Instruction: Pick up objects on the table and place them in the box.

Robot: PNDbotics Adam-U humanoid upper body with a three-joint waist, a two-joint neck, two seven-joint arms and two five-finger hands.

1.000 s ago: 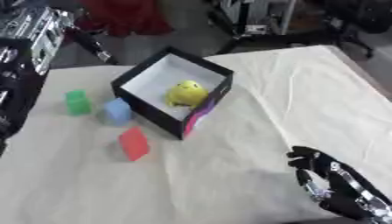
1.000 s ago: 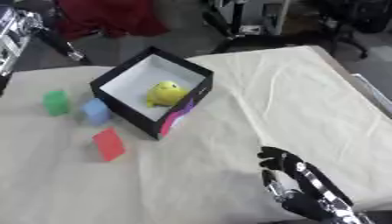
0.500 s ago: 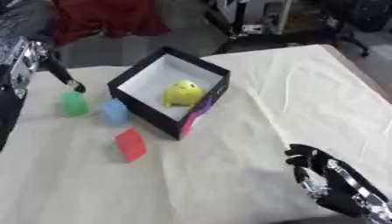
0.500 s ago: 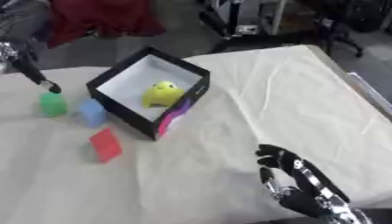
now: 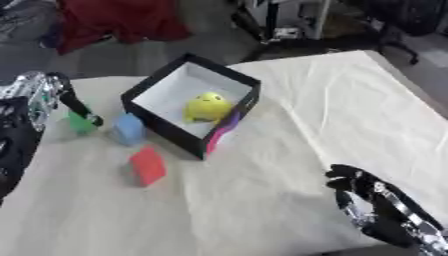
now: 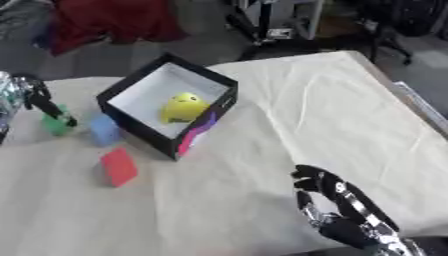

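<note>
Yellow object (image 5: 206,106) lies inside black box (image 5: 147,88). Green block (image 5: 80,124), blue block (image 5: 129,130), red block (image 5: 147,165) on cloth-covered table (image 5: 332,115), left of box. Left hand (image 5: 54,97) at green block, finger extended onto it. Right hand (image 6: 337,202) idle lower right, fingers spread; right eye view shows more of it. No legible writing.

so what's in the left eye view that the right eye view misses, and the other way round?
Left eye only: the black left arm along the lower left edge.

Right eye only: more of the table's right edge and the floor beyond it.

Both: the left hand by the green block, the blue block, the red block, the black box holding a yellow toy, and the right hand idle at lower right.
</note>
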